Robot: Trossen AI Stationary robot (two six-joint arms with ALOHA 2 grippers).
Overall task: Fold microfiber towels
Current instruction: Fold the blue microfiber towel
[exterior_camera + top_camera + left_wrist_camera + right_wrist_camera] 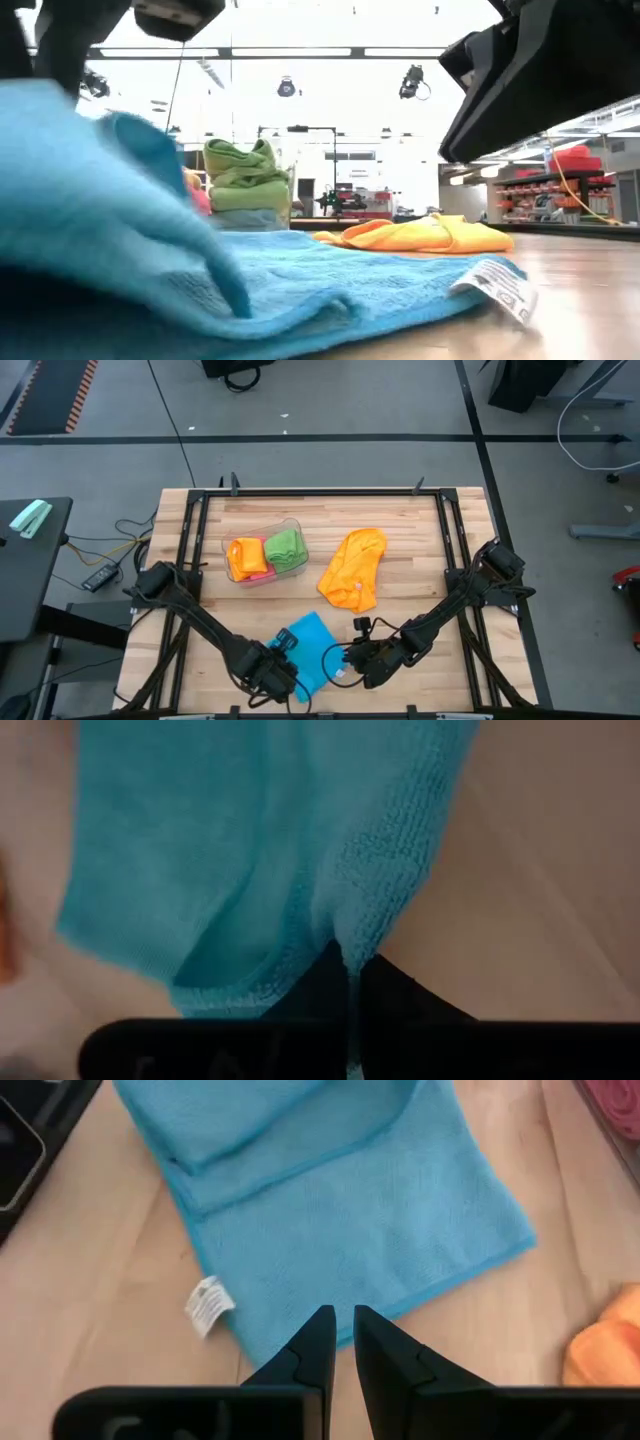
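Sky-blue microfiber towel (308, 645) lies on the light wooden slat table (400, 525) at its near edge, between the two grippers. Part of it is doubled over on itself; a small white care label (208, 1302) sticks out from one edge.

Left gripper (350, 982) sits at the towel's near-left corner, fingers pressed together and pinching a raised fold of the blue cloth; the hem bunches up right at the fingertips. In the low view that side of the towel stands lifted in a hump above the rest.

Right gripper (343, 1330) hovers at the towel's right edge, just over the hem, its fingers nearly together with a narrow gap between them and nothing in them.

Crumpled orange microfiber towel (354, 568) lies loose mid-table, well apart from the blue one, toward the right.

Clear plastic tub (266, 551) stands left of centre, farther back. Inside it: a folded orange cloth (243, 556) on one side, a folded green cloth (285, 546) beside it, and a strip of pink cloth (258, 575) showing underneath.
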